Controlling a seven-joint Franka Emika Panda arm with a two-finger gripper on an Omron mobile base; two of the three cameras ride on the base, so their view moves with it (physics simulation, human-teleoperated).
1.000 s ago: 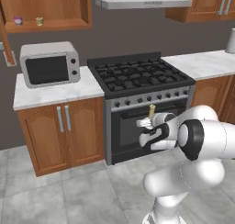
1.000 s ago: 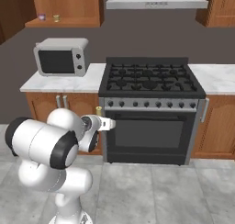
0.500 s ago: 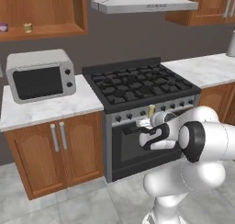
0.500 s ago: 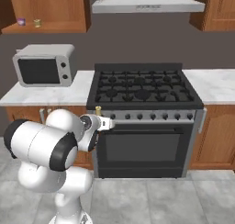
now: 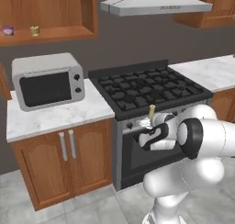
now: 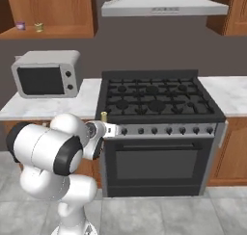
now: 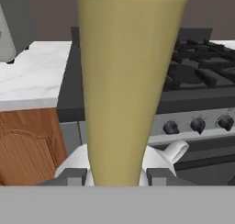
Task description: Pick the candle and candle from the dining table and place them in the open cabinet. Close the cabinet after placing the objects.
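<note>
Here the slim golden-yellow candle [image 7: 126, 81] stands upright on its silver dish.

The candle's [image 7: 126, 81] top runs off the hand view's upper edge. On the open shelf [image 5: 50, 33], two small items [image 5: 20, 30] sit too tiny to identify.

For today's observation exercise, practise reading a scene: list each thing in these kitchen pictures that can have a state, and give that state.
gripper: shut on the slim candle
slim candle: held upright, off any surface, in front of the stove
short candle: standing on the open cabinet shelf
purple item: resting on the same shelf, beside the short candle
microwave: door closed
oven door: closed
low cabinet doors: closed
</note>
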